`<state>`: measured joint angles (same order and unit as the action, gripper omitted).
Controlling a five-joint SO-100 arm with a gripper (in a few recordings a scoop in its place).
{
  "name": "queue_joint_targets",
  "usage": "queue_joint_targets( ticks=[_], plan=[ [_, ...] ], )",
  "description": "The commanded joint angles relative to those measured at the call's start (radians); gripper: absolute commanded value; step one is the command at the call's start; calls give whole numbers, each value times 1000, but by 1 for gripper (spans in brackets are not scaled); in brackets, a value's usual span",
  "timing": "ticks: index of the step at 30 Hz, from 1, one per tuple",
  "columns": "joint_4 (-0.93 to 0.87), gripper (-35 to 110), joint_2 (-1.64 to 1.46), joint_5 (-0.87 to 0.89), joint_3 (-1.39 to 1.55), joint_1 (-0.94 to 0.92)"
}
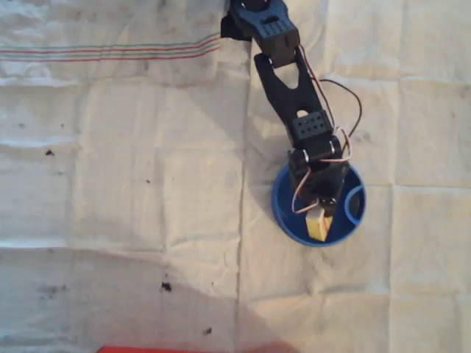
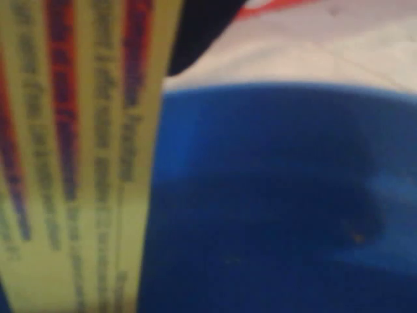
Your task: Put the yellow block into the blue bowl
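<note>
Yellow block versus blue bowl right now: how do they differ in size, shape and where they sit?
Size: the yellow block is far smaller than the blue bowl, covering only a small part of it in the overhead view.
Shape and colour: the block is boxy, yellow, with printed text lines in the wrist view; the bowl is round, plain blue.
Place: the bowl rests on the cloth; the block sits at the gripper, over the bowl's inside.

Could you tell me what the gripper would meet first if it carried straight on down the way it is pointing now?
Most likely the inside of the blue bowl: the gripper points down over it, holding the yellow block, so the block would probably touch first. Remaining depth is unclear.
</note>
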<state>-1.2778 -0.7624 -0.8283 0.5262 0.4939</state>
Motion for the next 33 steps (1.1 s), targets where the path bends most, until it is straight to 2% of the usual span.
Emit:
queue_joint_targets(
  ticks=[1, 5, 9, 12, 16, 17, 21, 25, 30, 33],
  plan=[
    [18, 18, -55, 78, -69, -9],
    [-63, 33, -132, 118, -61, 3],
    [-258, 36, -275, 126, -75, 31],
    [-408, 27, -417, 137, -69, 58],
    [-555, 0, -584, 232, -74, 71],
    [-566, -4, -620, 270, -61, 75],
    [-560, 5, -732, 442, -49, 66],
    [-560, 0, -845, 589, 60, 64],
    [-552, 1, -1085, 716, 333, 74],
    [-538, 0, -1267, 736, 566, 77]
  ],
)
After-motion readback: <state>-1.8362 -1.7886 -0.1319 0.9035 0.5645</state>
